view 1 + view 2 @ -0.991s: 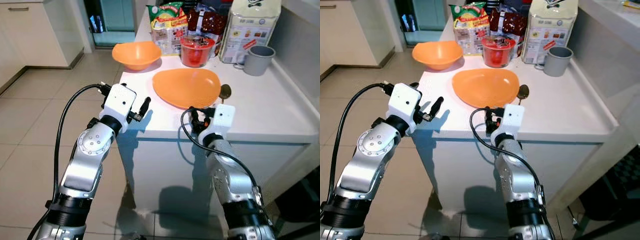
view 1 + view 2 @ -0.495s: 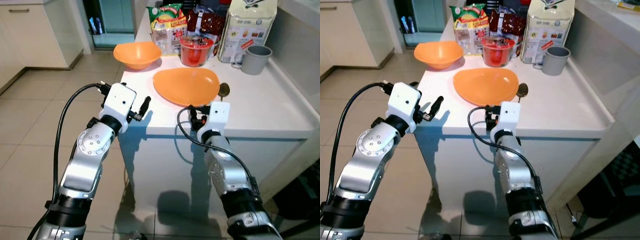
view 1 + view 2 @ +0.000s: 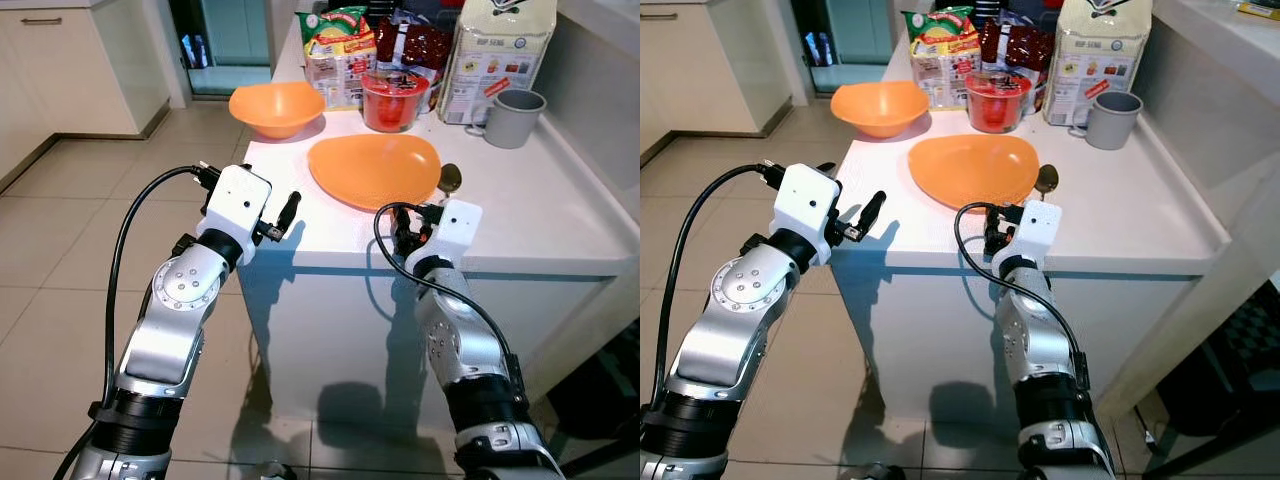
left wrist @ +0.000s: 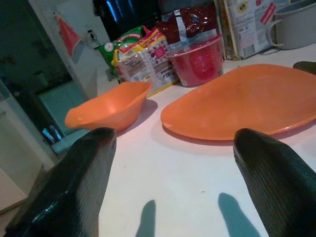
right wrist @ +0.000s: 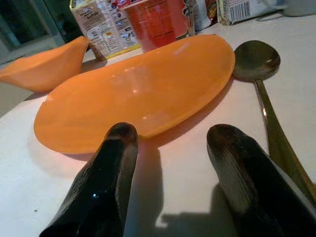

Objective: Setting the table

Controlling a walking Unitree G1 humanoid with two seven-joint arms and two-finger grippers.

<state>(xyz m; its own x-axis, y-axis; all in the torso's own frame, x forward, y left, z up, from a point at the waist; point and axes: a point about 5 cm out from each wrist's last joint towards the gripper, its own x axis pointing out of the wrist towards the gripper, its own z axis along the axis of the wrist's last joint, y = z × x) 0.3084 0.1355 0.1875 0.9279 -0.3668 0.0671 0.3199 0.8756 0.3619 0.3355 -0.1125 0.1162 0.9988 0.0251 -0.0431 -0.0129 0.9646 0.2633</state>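
One orange plate [image 3: 374, 170], one orange bowl [image 3: 276, 107], one spoon [image 5: 266, 98], one grey mug [image 3: 512, 117].

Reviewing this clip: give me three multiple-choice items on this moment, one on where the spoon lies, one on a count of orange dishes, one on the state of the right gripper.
1. Where does the spoon lie?
A. Inside the orange bowl
B. On the table beside the orange plate
C. In the grey mug

2. How many orange dishes stand on the table?
A. One
B. Two
C. Four

3. What state is the right gripper in?
A. Open and holding nothing
B. Shut on the spoon
C. Shut on the plate rim

Answers:
1. B: it rests on the white top next to the orange plate.
2. B: the plate and the orange bowl.
3. A: its fingers stand apart with bare table between.
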